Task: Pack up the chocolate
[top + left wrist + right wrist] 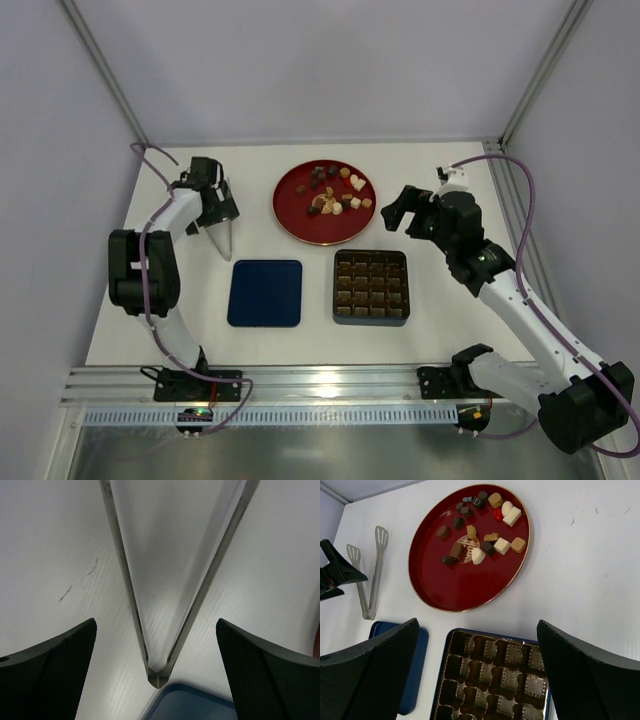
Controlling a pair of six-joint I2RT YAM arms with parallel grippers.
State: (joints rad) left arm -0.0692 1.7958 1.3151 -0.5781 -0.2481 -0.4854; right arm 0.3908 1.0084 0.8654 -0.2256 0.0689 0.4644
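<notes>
My left gripper (155, 625) and right gripper (477, 624) are hanging released either side of the round red plate (300, 222). All the small brown, tan and white chocolates (335, 192) are lying on it, and none are sitting yet in the dark brown gridded tray (370, 287) in front of the plate.

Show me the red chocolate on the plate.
The red chocolate by the far rim of the plate, beside two cream-white pieces; no other piece is red.

Top camera overlooks the whole table (310, 340); left wrist close above tongs (157, 676); right wrist, higher, sees them at nine o'clock.
</notes>
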